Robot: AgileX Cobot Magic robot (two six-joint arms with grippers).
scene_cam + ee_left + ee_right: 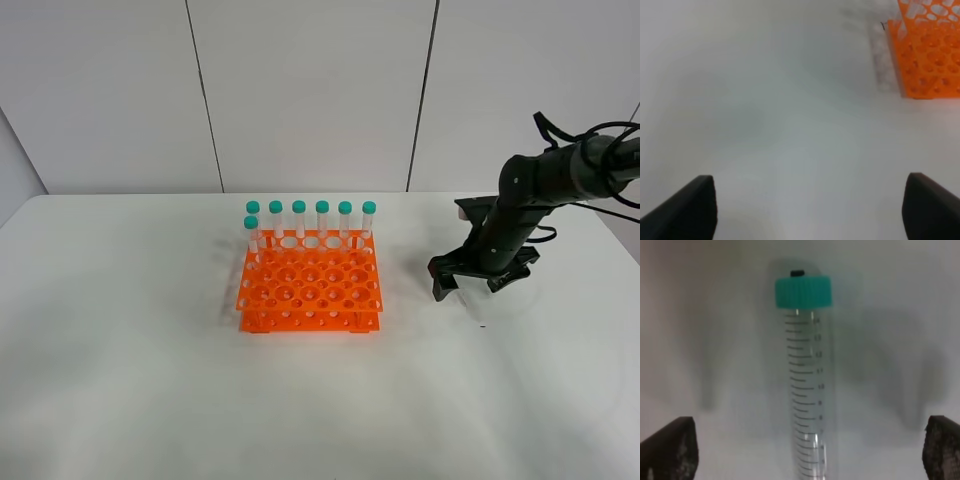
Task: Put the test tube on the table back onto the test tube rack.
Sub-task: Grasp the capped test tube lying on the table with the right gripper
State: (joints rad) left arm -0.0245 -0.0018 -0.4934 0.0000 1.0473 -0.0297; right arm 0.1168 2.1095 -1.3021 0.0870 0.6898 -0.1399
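Matte white table (150,380), orange perforated plastic rack (310,295), clear graduated teal-capped tube (807,390)

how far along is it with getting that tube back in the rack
Barely started. Done: the right gripper is lined up over the test tube, which lies on the table between its open fingers. In hand: nothing; the tube is not gripped yet. Left: close on it, lift it, carry it to the orange test tube rack, where seven teal-capped tubes stand, and slot it into a free hole.
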